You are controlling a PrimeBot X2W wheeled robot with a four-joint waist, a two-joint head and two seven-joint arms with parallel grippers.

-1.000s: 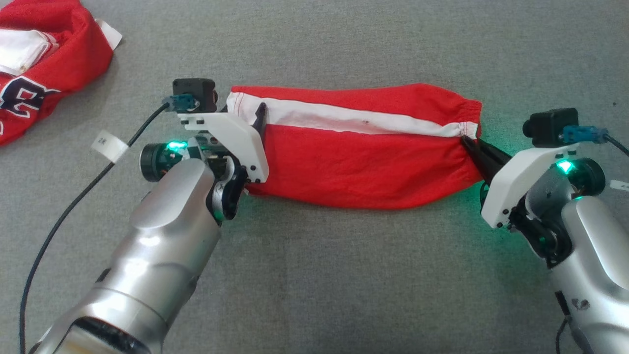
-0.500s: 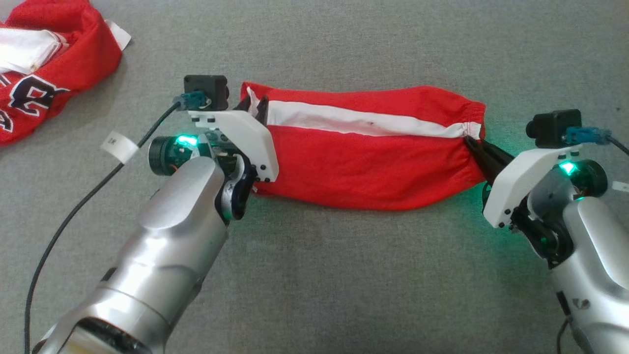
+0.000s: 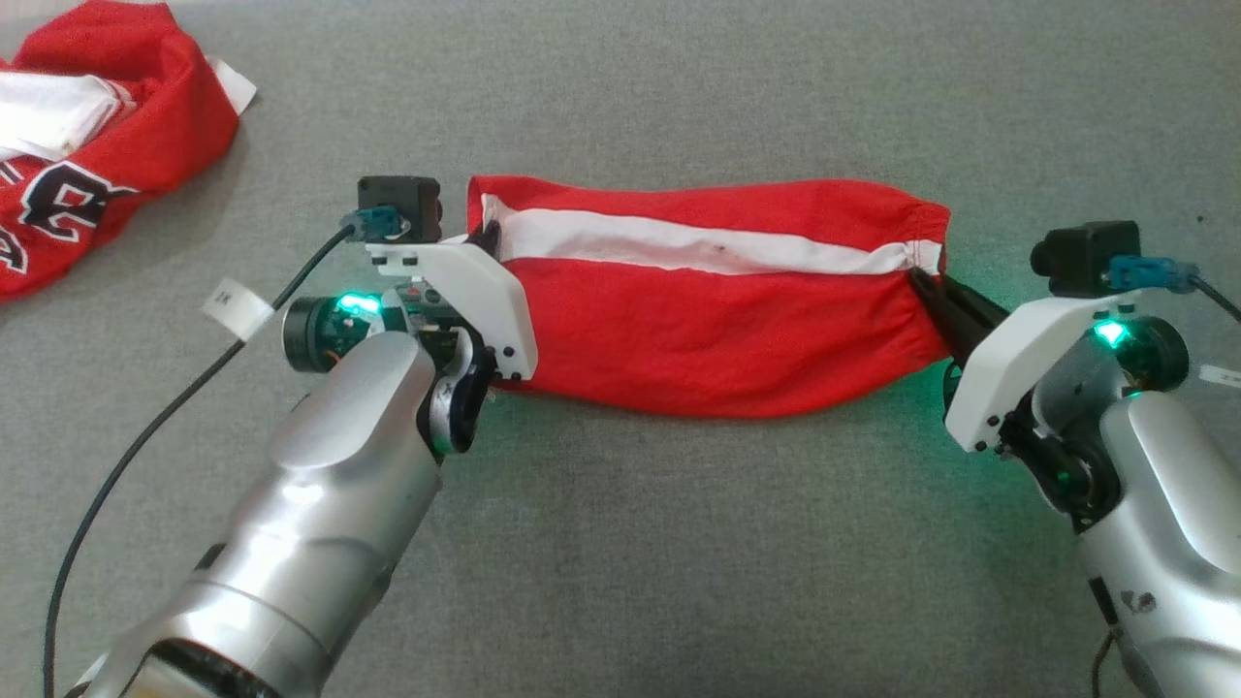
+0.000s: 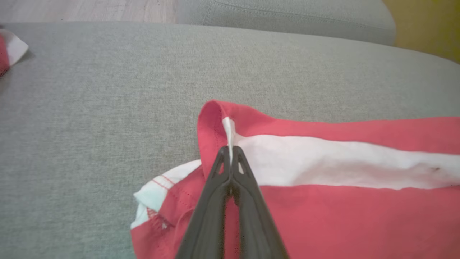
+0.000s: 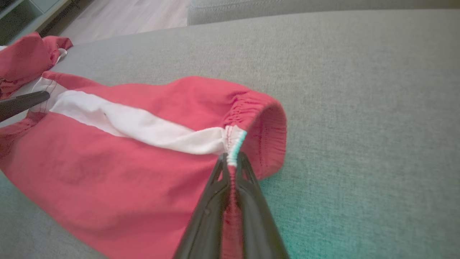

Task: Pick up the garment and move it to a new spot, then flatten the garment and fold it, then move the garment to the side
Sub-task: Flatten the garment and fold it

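My left end effector [image 4: 230, 153] just goes from wide to pinched on the garment [image 3: 708, 330] at its white stripe [image 4: 323, 162], my right end effector [image 5: 230, 158] grips the elastic end, so the garment, stretched between both on the grey cushion [image 3: 679, 543], looks ready to lift.

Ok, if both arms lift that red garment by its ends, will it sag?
Probably yes: the red garment is thin wrinkled cloth, so its middle should droop between the left fingers and right fingers. Likely light. Each grip pinches only an edge, so it may slip.
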